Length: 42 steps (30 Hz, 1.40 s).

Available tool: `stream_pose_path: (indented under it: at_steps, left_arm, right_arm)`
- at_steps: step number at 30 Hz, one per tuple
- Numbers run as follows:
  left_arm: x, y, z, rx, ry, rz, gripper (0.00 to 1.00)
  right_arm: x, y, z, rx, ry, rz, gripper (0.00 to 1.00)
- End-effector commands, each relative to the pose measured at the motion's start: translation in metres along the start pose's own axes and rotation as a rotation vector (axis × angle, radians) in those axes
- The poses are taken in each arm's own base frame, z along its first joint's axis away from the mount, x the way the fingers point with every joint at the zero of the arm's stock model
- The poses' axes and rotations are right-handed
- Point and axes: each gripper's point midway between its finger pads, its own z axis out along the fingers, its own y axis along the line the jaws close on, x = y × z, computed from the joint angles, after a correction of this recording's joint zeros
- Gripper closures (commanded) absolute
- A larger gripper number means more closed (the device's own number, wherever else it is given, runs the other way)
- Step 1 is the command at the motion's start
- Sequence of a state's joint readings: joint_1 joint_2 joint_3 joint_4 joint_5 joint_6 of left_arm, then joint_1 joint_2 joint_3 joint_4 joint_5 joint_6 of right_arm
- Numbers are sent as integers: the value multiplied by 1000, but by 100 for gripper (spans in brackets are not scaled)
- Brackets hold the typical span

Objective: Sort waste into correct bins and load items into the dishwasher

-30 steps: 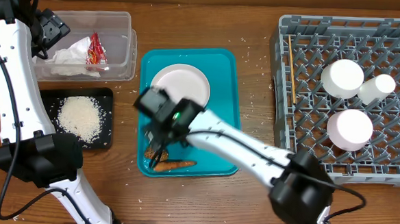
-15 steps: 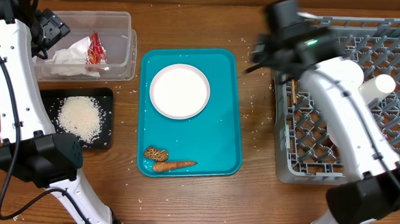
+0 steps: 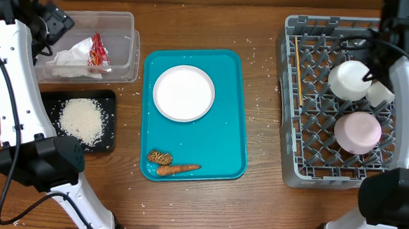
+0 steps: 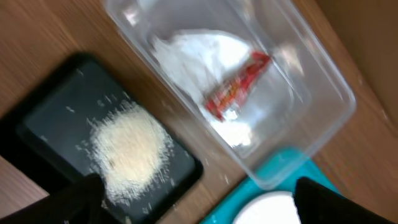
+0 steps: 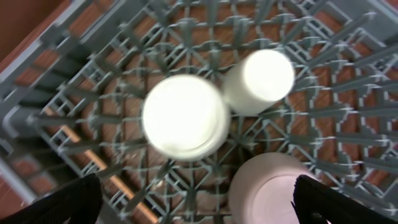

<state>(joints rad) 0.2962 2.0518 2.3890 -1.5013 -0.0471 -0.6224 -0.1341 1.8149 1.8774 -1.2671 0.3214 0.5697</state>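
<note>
L gripper (image 4: pixel 196 190): jaws spread wide, nothing btwn them. It hangs at the upper-left corner of the overhead frame, over the clear tub (image 4: pixel 298 130) & black tray (image 4: pixel 50 118). R gripper (image 5: pixel 196 186): likewise released, jaws wide, empty, at upper right above the dish rack (image 3: pixel 314 159).

Clear tub, upper left: holds crumpled napkins (image 3: pixel 64 54) w/ the red-and-white wrapper (image 3: pixel 97 53) lying on them, roughly mid-tub. Black tray sits just below the tub in frame, apart from it. Rice (image 3: pixel 80 117) is heaped at its middle, w/ a few grains scattered round the heap. Some rice specks also on the wood table (image 3: pixel 256 201) near the teal tray (image 3: pixel 228 130) & the rack.

Teal tray, centre: round white plate (image 3: pixel 184 92) in its upper half. In its lower-left corner, the brown food piece (image 3: pixel 160 156) w/ the carrot (image 3: pixel 178 168) just below-right of it, lying roughly horizontal. Can't tell if the two touch.

Dish rack, right side: upper bowl (image 3: pixel 349 80) & lower bowl (image 3: pixel 358 132), both look base-up & are apart from each other; the lower one has a pinkish tint. Cup (image 5: pixel 261 78) is just right of the upper bowl, close against it in the R wrist view, partly hidden by the R arm (image 3: pixel 405 104) overhead. Chopsticks (image 3: pixel 297 77) lie along the rack's left side, running top-to-bottom btwn pegs.
</note>
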Motion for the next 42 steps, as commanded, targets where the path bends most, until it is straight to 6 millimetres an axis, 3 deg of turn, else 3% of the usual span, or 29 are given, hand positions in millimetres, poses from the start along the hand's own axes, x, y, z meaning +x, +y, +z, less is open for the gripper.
stream_pose_path:
  at_steps: [1,4,7,10,15,17,20,24,28,35,42]
  left_arm:
    - [46,-44,-9,284,225,190,11]
    - [79,-57,-22,388,354,284,0]
    - [101,-60,-27,392,420,335,0]
    - [124,-78,-34,450,450,453,0]
    - [177,-99,-37,450,529,584,1]
    - [197,-98,-38,401,539,644,0]
    - [213,-79,-43,296,512,696,0]
    - [226,-33,-68,187,446,698,0]
    - [238,7,-70,95,419,690,0]
    - [280,50,-21,-25,495,445,0]
    - [314,60,21,-77,616,323,0]
  right_arm:
    - [-11,-10,-6,1,-27,38,0]
    - [-13,-14,-5,7,-28,47,0]
    - [-13,-14,-5,7,-28,47,0]
    - [-13,-14,-5,7,-28,47,0]
    - [-13,-14,-5,7,-28,47,0]
    - [-13,-14,-5,7,-28,47,0]
    - [-13,-14,-5,7,-28,47,0]
    - [-13,-14,-5,7,-28,47,0]
    - [-13,-14,-5,7,-28,47,0]
    - [-13,-14,-5,7,-28,47,0]
    - [-13,-14,-5,7,-28,47,0]
